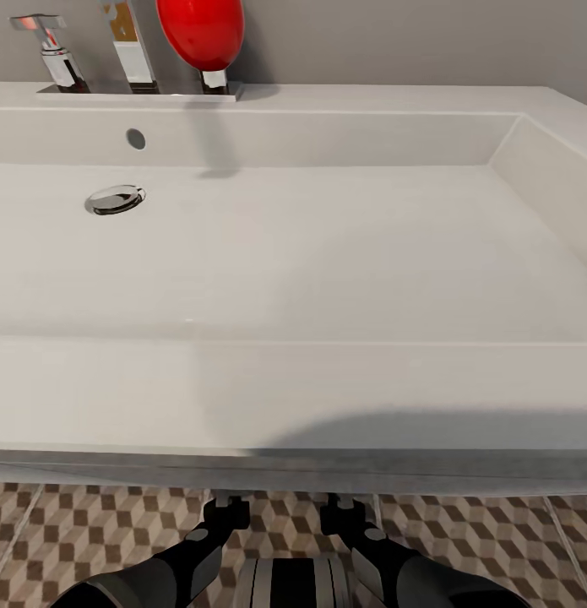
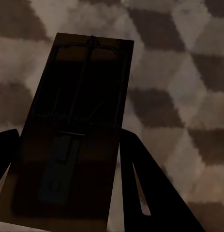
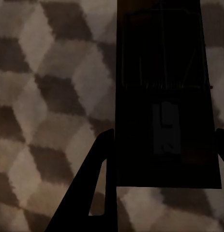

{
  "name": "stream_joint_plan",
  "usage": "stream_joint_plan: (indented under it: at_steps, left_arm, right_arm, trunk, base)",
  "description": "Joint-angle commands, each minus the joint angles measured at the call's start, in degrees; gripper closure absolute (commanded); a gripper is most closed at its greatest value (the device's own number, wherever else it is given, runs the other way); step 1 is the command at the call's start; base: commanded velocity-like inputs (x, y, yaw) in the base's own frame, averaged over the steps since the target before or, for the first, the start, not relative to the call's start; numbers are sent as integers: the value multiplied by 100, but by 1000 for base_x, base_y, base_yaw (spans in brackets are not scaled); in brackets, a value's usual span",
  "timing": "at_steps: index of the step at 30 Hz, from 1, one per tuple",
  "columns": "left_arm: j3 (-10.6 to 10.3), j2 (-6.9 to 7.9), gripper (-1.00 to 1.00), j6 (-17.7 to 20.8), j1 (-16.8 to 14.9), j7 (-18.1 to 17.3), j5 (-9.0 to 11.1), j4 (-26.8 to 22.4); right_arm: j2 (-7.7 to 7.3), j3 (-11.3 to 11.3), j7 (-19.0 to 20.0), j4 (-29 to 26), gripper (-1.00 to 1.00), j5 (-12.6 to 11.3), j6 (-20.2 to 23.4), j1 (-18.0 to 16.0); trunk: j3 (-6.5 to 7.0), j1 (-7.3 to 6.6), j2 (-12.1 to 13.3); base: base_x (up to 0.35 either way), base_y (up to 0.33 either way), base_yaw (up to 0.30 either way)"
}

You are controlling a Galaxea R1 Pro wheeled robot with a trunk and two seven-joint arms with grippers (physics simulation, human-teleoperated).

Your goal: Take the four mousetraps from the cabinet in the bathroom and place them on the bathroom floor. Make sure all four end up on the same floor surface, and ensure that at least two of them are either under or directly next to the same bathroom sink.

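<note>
Two mousetraps are carried low beneath the sink (image 1: 293, 380), one per arm. The left gripper (image 2: 68, 193) is closed on a mousetrap (image 2: 78, 121) held between its fingers; the right gripper (image 3: 165, 179) likewise clamps a second mousetrap (image 3: 165, 96). The patterned bathroom floor (image 3: 49, 96) lies just beyond both, apparently so the pair can be set down under the basin.

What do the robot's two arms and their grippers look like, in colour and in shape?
In the head view, both arms are rounded and glossy, dark grey to black, tapering to black blocky wrist parts: the left arm and the right arm. In the wrist views, the left gripper and right gripper have flat black wedge-shaped fingers with a narrow slot. I see no cables or markings.
</note>
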Motion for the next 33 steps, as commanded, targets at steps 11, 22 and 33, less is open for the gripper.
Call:
stream_joint_plan:
  at_steps: [11, 22, 33]
  left_arm:
    - [-42, -2, 100, -3, -3, 17, -385, 7]
    - [-41, -2, 100, -10, -3, 18, -440, 7]
    - [-41, -2, 100, -11, -3, 18, -442, 7]
  right_arm:
    - [0, 5, 1, 16, 100, 29, -16, -3]
    - [0, 5, -5, 16, 100, 23, -12, -4]
    - [0, 5, -16, 99, 100, 20, 10, -3]
  trunk:
    - [-3, -1, -1]
    - [-3, -1, -1]
    - [-3, -1, -1]
  base:
    - [0, 0, 0]
    - [0, 0, 0]
    - [0, 0, 0]
